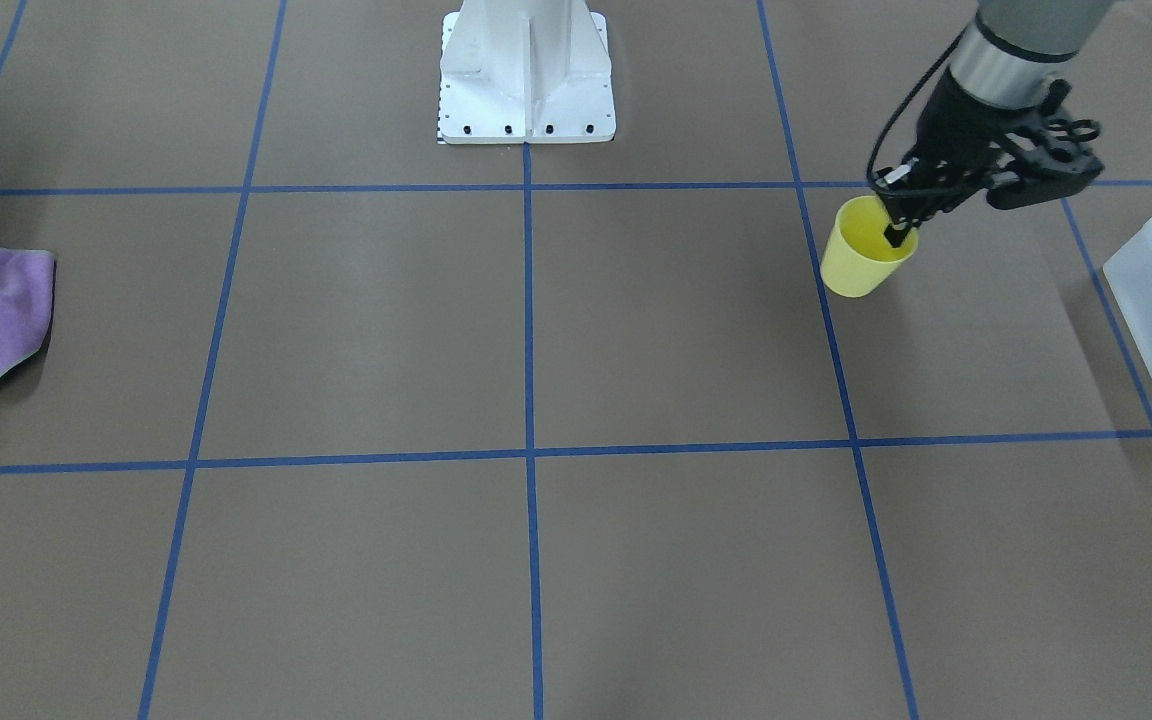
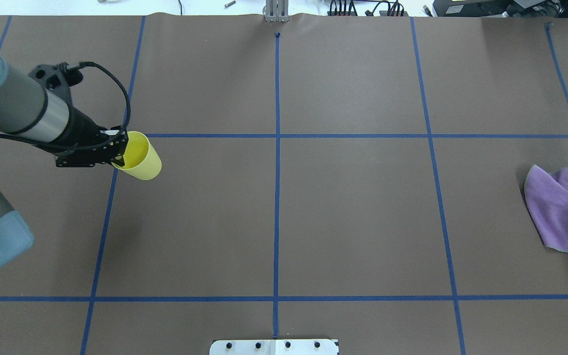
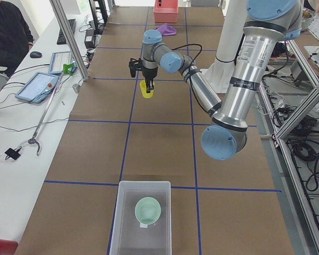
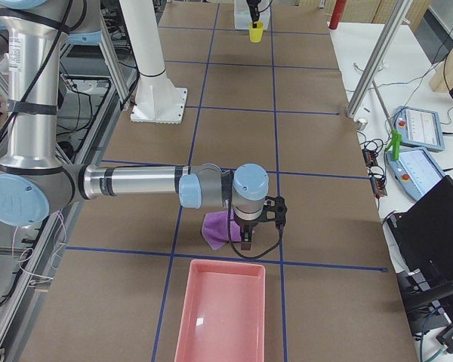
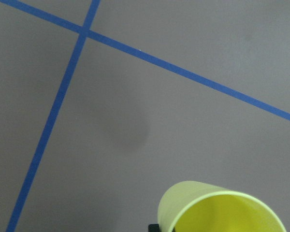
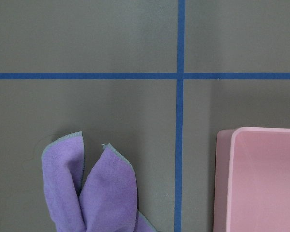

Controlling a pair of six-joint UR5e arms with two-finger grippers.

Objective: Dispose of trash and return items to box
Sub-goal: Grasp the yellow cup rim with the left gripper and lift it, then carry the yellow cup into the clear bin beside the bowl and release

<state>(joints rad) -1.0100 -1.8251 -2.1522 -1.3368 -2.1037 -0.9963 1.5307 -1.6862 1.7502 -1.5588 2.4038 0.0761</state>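
Note:
My left gripper (image 1: 896,238) is shut on the rim of a small yellow cup (image 1: 864,258), with one finger inside it. The cup hangs tilted well above the table, also in the overhead view (image 2: 142,158) and the left wrist view (image 5: 222,210). The translucent white box (image 1: 1148,300) stands at the table's left end. The pale teal-green bowl (image 3: 148,209) lies inside the box (image 3: 123,212). My right gripper (image 4: 244,243) shows only in the exterior right view, hanging over a purple cloth (image 4: 214,226). I cannot tell whether it is open or shut.
The crumpled purple cloth (image 2: 562,207) lies at the table's right end, also in the right wrist view (image 6: 92,193). A pink bin (image 4: 223,317) stands beside it (image 6: 261,179). The robot's white base (image 1: 526,70) is at the table's edge. Blue tape lines cross the brown table.

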